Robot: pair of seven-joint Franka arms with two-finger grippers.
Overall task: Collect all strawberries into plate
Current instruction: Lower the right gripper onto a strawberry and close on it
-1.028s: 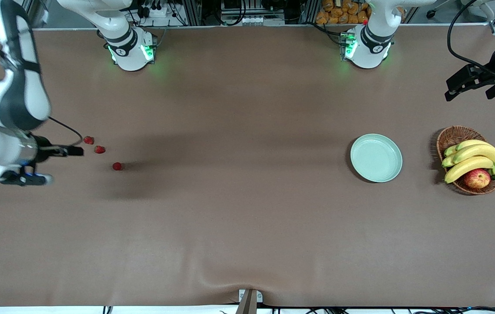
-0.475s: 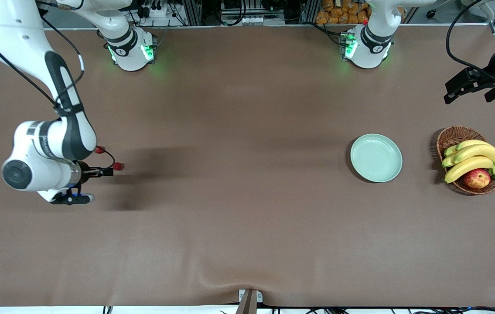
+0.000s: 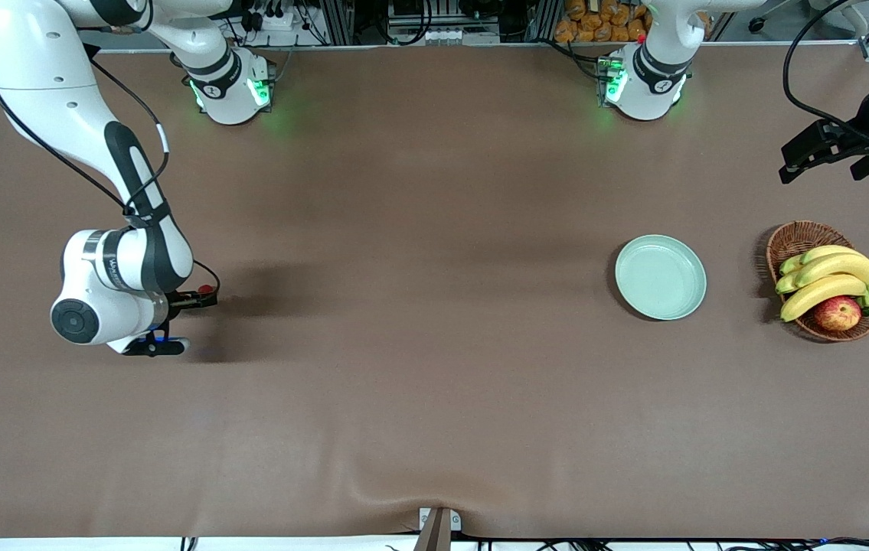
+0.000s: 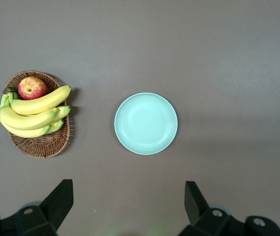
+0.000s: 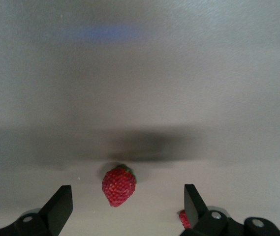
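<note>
one strawberry [image 5: 118, 186] lies on the brown table [image 3: 419, 383] at the right arm's end, between the spread fingers of the right gripper [image 5: 125, 209], which hangs low over it, holding nothing. a second strawberry [image 5: 183, 218] peeks by one finger. the mint plate [image 3: 661, 277] sits well apart, still bare, beside the basket [image 3: 794, 239]. the left gripper [image 4: 129, 206] waits high above the plate, jaws wide. risk, i'd say: a finger clips the neighbouring berry, or the little fruit rolls out as the jaws close.
</note>
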